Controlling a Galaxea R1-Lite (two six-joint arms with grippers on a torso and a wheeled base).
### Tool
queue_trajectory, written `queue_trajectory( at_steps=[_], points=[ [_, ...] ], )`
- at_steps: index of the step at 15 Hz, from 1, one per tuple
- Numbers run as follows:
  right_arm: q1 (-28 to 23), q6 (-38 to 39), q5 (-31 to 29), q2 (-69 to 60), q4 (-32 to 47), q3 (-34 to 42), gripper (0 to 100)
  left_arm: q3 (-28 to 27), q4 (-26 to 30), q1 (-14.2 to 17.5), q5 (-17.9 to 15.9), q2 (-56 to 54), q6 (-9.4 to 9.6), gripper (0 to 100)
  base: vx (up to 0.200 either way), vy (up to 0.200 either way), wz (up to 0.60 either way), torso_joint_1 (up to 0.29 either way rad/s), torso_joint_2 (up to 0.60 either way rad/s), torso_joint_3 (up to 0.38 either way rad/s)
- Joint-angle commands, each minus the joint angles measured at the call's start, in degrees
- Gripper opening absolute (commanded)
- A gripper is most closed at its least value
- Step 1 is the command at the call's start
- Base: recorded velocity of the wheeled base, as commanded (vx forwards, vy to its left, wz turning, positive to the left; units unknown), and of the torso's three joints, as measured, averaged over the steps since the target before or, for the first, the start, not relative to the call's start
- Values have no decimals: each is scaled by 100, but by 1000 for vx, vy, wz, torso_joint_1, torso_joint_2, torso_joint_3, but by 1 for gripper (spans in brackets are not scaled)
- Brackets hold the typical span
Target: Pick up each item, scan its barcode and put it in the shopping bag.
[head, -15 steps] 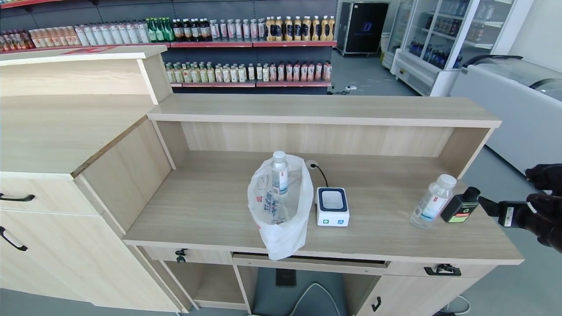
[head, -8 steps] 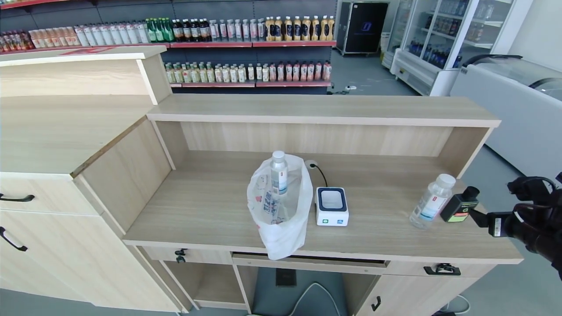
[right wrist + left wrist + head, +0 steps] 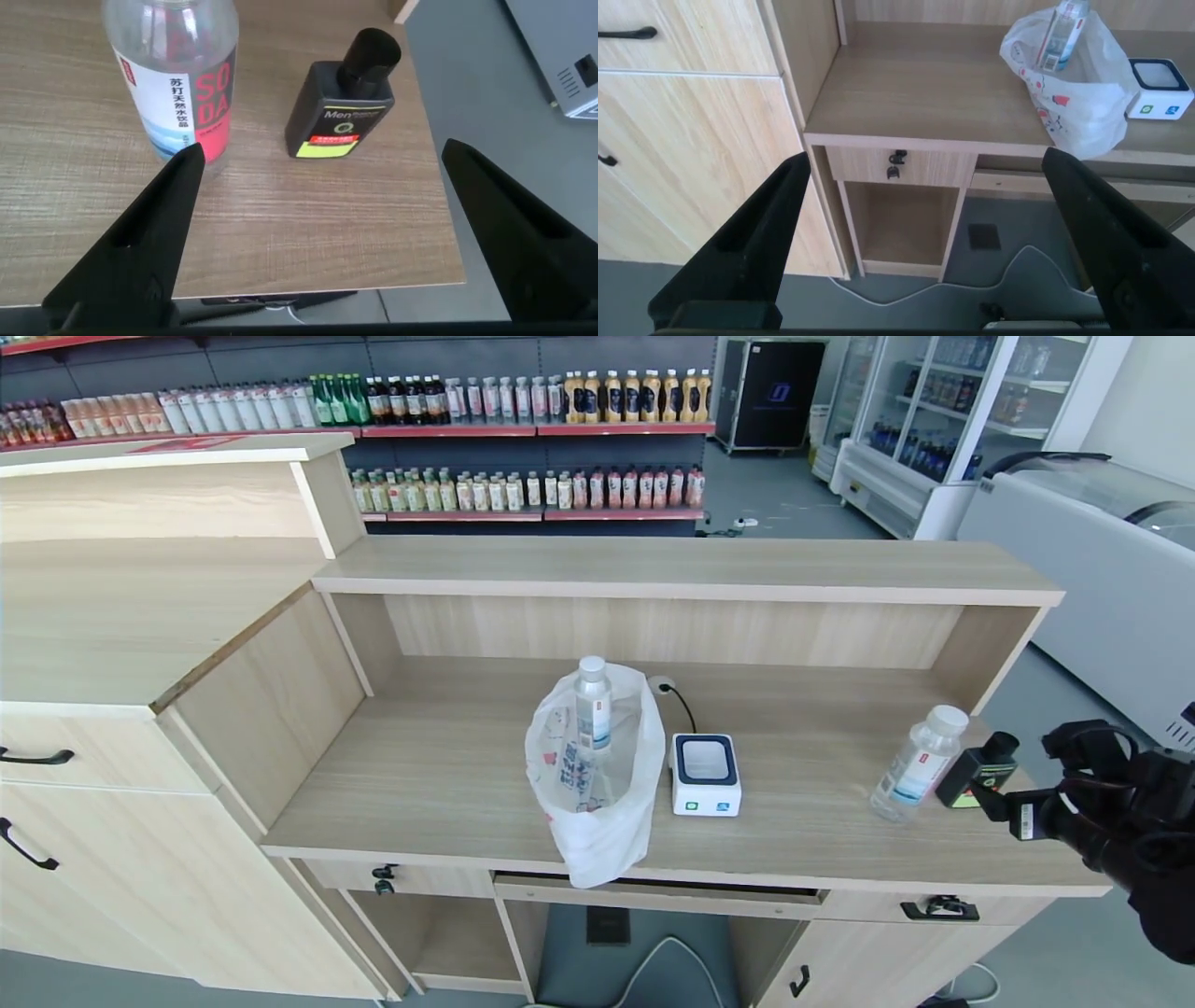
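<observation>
Right gripper [image 3: 322, 147] is wide open and empty, hanging just off the counter's [image 3: 803, 859] right end with its fingers facing a small black bottle [image 3: 976, 773]. The bottle has a black cap and a yellow-green and red label. Just beside it stands a clear water bottle [image 3: 917, 763] with a white cap. Left gripper [image 3: 924, 159] is open and high, before the counter front. The white shopping bag [image 3: 597, 803] stands mid-counter with a clear bottle [image 3: 593, 705] in it, scanner [image 3: 707, 775] just beside.
</observation>
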State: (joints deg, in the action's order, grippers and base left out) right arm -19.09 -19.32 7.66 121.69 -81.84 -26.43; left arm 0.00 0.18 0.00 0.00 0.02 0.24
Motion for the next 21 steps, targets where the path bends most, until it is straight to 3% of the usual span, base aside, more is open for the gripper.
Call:
queue_trajectory(
  at_steps=[1,13,21],
  points=[
    [81,-10,43,303,-34,-64,100,0,-1,0,0,-2,2,100,0,0,0,0,0,0],
    [608,-37,-1,1006,-553,-802,100,0,-1,0,0,-2,2,100,0,0,0,0,0,0],
    [679,-89,-45,1472,-535,-1391,100,0,-1,0,0,-2,2,100,0,0,0,0,0,0]
  ],
)
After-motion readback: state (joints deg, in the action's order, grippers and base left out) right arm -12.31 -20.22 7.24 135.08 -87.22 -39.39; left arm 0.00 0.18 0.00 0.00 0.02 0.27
